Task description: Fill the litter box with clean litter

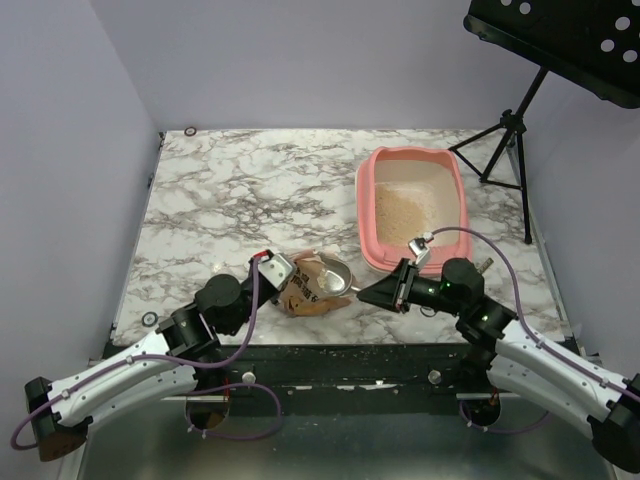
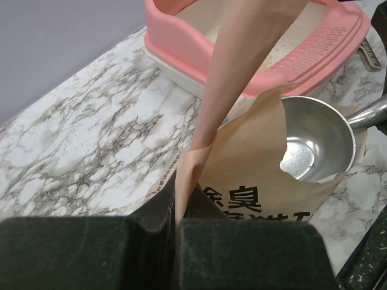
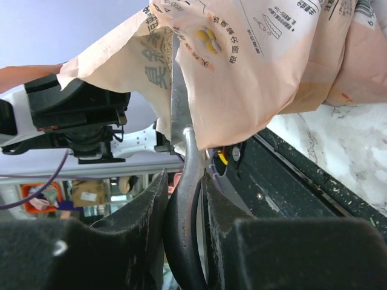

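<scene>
The pink litter box (image 1: pixel 366 215) sits at the right of the table with beige litter (image 1: pixel 408 212) inside; its rim also shows in the left wrist view (image 2: pixel 181 42). My left gripper (image 1: pixel 270 268) is shut on the edge of the orange-tan paper bag (image 1: pixel 302 292), seen pinched in the left wrist view (image 2: pixel 199 145). My right gripper (image 1: pixel 385 293) is shut on the handle (image 3: pixel 184 199) of the grey metal scoop (image 1: pixel 333 275). The scoop's bowl (image 2: pixel 314 142) sits in the bag's mouth and looks empty. The bag (image 3: pixel 254 66) fills the top of the right wrist view.
A black tripod stand (image 1: pixel 505 135) rises at the far right behind the box. A small black ring (image 1: pixel 190 131) lies at the far left corner, another (image 1: pixel 149 319) at the near left edge. Grains are scattered on the black front rail (image 1: pixel 330 352).
</scene>
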`<state>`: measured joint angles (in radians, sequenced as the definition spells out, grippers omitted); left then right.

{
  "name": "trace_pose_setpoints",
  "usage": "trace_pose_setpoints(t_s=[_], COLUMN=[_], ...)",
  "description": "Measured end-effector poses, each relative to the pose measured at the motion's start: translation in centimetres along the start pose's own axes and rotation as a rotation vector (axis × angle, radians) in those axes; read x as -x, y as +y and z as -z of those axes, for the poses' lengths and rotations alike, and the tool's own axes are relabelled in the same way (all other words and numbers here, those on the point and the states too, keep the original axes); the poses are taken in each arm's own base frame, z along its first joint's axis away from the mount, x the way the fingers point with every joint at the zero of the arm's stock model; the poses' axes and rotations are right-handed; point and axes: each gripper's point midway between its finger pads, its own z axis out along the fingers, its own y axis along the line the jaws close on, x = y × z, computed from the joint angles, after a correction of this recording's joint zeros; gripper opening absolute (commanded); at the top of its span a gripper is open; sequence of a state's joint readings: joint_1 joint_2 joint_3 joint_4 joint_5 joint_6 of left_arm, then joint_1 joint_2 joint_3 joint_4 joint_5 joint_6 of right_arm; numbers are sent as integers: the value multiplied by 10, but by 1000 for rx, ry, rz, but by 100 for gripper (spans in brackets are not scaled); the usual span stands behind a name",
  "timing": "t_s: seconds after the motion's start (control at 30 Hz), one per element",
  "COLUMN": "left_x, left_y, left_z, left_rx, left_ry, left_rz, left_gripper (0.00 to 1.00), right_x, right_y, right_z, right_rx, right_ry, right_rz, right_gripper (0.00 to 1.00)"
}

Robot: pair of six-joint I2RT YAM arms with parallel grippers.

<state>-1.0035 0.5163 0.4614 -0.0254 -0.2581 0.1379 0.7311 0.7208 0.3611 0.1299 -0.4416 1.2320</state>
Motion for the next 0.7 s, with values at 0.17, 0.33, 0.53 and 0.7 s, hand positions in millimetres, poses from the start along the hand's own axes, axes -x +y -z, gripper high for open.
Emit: trace_pose_setpoints(t_s=[0.17, 0.33, 0.53, 0.7], left_x=[0, 0, -3, -4], left_y=[1, 1, -1, -5], left_z=[-1, -4, -11, -18], left_rx=[4, 9, 12, 5], left_ry=[2, 1, 11, 18], left_rz=[-4, -5, -7, -8], left_gripper=[0, 0, 0, 0], right_x=[-1, 0, 2, 3], right_y=[1, 5, 6, 5], right_z=[10, 17, 20, 25], right_rx=[31, 47, 20, 12], right_ry=[-36, -63, -77, -96], right_rz=[-60, -83, -89, -87], right_gripper=[0, 0, 0, 0])
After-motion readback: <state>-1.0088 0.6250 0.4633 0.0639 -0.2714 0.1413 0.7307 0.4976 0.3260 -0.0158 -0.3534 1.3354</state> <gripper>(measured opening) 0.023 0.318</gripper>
